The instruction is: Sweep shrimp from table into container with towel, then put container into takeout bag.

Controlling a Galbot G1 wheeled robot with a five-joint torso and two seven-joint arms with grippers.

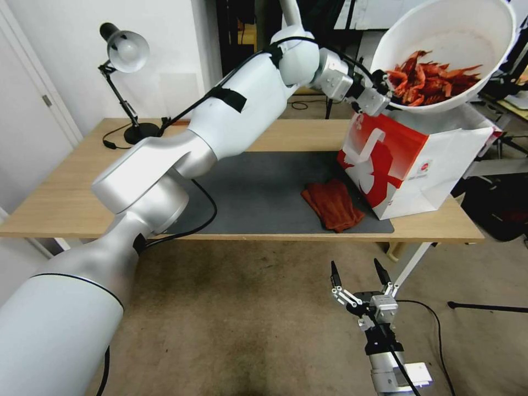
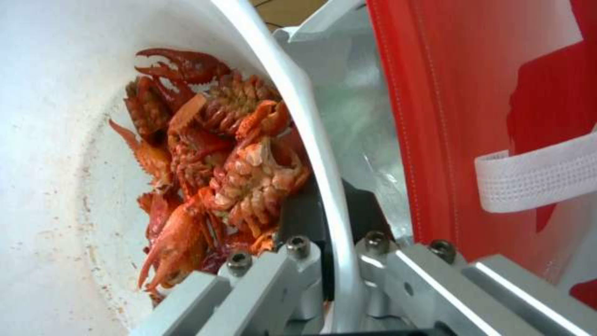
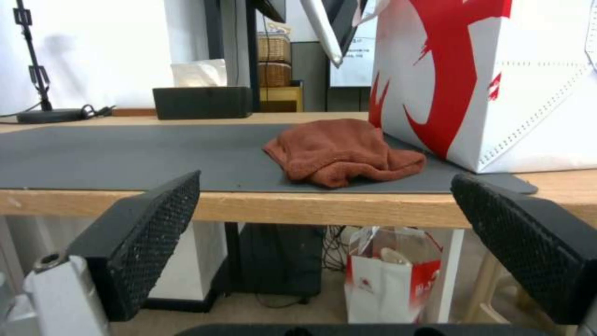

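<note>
Even, bright indoor light; soft shadows lie under the table (image 1: 66, 203). The desk lamp (image 1: 125, 50) bows at the head view's warped edge. Close wrist-view foregrounds blur slightly.

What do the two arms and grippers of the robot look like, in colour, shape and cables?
The left arm has rounded glossy white and silver shells, black tape bands and a black cable along it. The left gripper is silver metal with black fingers and bolts. The right gripper has slim black pointed fingers with dotted rubber pads, silver links and a black cable.
</note>
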